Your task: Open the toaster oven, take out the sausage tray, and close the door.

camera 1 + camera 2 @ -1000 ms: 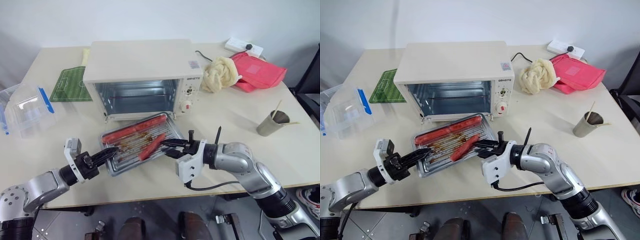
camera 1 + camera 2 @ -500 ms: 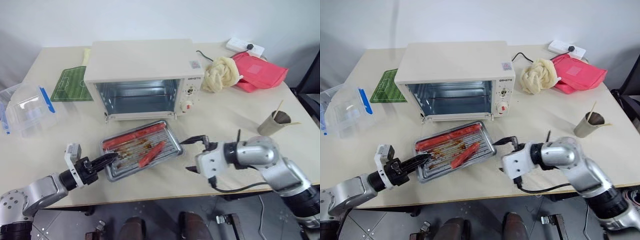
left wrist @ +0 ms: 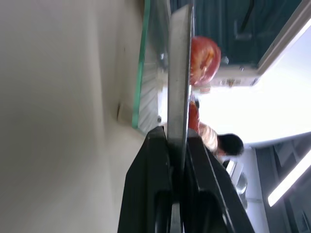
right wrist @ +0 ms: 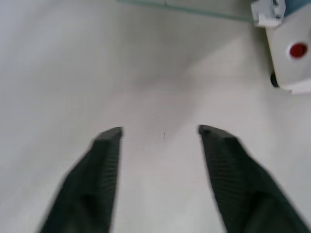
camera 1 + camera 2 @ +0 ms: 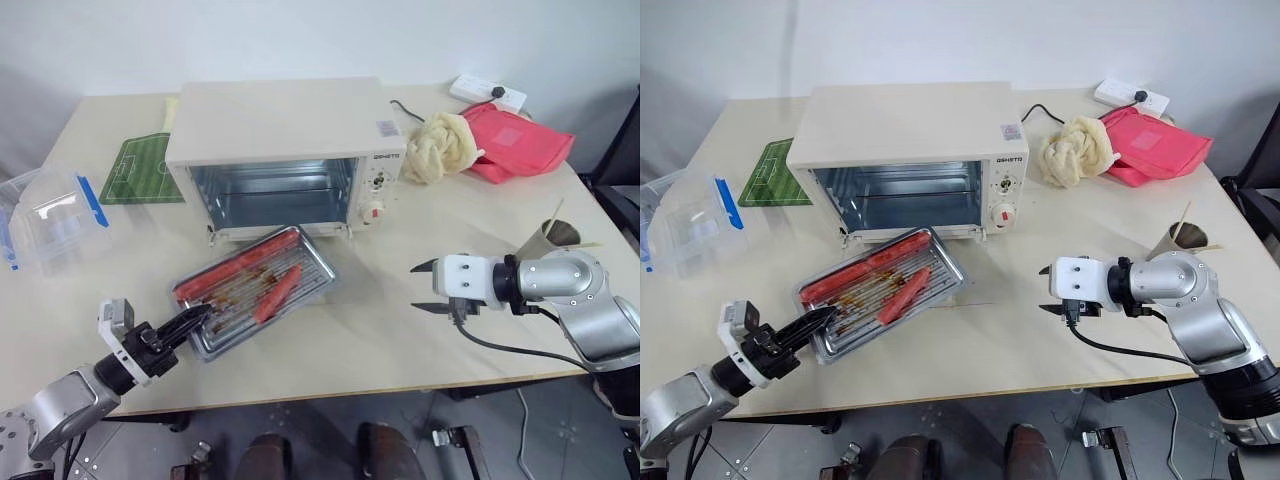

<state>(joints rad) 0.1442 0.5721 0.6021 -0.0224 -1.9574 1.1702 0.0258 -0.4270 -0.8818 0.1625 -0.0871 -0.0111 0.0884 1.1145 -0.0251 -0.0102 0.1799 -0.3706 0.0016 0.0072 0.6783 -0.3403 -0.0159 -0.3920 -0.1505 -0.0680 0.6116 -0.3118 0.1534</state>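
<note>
While the oven [image 5: 285, 150] sits in the upper middle of the frame with its cavity showing bare and its glass door [image 5: 958, 291] lying flat on the counter [image 5: 380, 330] in front of it, the tray [image 5: 250, 290] is already out. It rests partly over the door pane, centre-left, with its long axis running diagonally from lower left up toward the oven mouth.

The left tool [image 5: 185, 325] is clamped shut on the tray's lower-left rim; the left wrist view shows the thin metal edge pinched between both fingers [image 3: 150, 184]. So the tray lies up and to the right of that tool, and the left arm is clearly the one that owns it.

The right tool [image 5: 424, 288] hovers at centre-right over bare counter, fingers [image 4: 104, 160] apart with nothing between them, well clear of the tray and below the oven's red knob [image 4: 297, 50].

Contents: the tray holds a wire rack and a few red sausages [image 5: 225, 272], one of them lying loose across the rack. There's a clear box [image 5: 55, 215] with blue clips at far left; I can't make out anything in it. A metal cup [image 5: 558, 238] at right has a stick in it.

My guess is the tray has to slide fully off the door before the door can swing up.
</note>
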